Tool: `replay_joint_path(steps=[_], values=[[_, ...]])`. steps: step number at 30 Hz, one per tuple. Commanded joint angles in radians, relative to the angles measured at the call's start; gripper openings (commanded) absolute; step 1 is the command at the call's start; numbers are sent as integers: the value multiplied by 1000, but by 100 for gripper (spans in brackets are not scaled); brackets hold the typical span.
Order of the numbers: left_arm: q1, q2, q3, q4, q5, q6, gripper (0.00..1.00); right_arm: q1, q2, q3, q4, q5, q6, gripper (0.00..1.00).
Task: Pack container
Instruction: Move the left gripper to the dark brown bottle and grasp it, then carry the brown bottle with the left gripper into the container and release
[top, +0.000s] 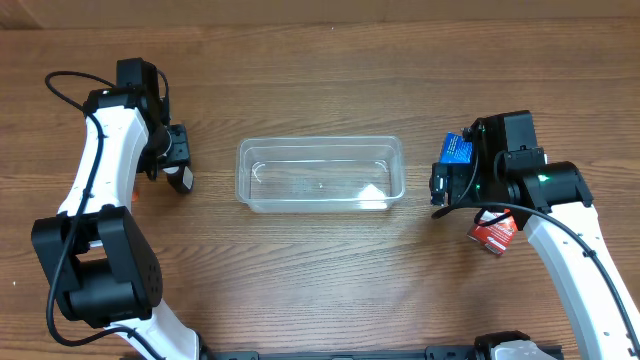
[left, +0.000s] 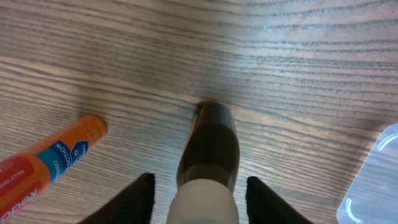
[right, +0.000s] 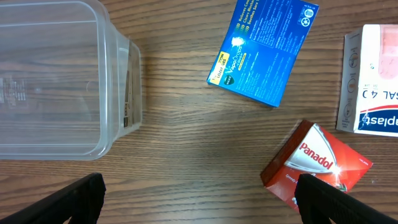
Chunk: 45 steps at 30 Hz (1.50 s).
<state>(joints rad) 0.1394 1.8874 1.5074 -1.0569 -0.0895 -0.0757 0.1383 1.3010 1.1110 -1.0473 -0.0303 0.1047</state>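
The clear plastic container (top: 320, 175) stands empty at the table's middle. It also shows in the right wrist view (right: 56, 81), and its corner shows in the left wrist view (left: 378, 180). My left gripper (top: 176, 166) is open to the container's left. In the left wrist view (left: 200, 186) its fingers straddle a brown bottle with a white cap (left: 211, 137) standing on the table, with gaps on both sides. My right gripper (top: 440, 190) is open and empty just right of the container. In the right wrist view (right: 202, 186) it is above bare wood.
An orange tube (left: 56, 155) lies left of the bottle. A blue box (right: 261, 50), a red Panadol box (right: 317, 165) and a white box (right: 373, 81) lie to the container's right; the blue box (top: 457, 150) and the red box (top: 493, 235) also show overhead.
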Motion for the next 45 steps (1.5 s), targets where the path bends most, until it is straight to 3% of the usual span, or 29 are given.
replay_joint_path(steps=[1, 16, 22, 27, 33, 39, 45], values=[[2, 11, -8, -18, 32, 1, 43, 3, -2, 27, 5, -8, 0, 100], [0, 8, 12, -74, 39, -14, 14, 3, -2, 27, 5, -9, 1, 100], [-58, -53, 161, -227, 106, -34, 4, 3, -2, 27, 2, -8, 0, 100], [-156, -167, 262, -306, 135, -39, 4, 3, -2, 27, 1, -8, 0, 100], [-291, -271, 283, -322, 135, -147, 4, 3, -2, 27, 2, -9, 1, 99], [-376, -196, 270, -298, 131, -217, 4, 3, -2, 27, 2, -9, 1, 100], [-375, -73, 268, -290, 133, -302, 4, 3, -2, 27, 2, -9, 1, 100]])
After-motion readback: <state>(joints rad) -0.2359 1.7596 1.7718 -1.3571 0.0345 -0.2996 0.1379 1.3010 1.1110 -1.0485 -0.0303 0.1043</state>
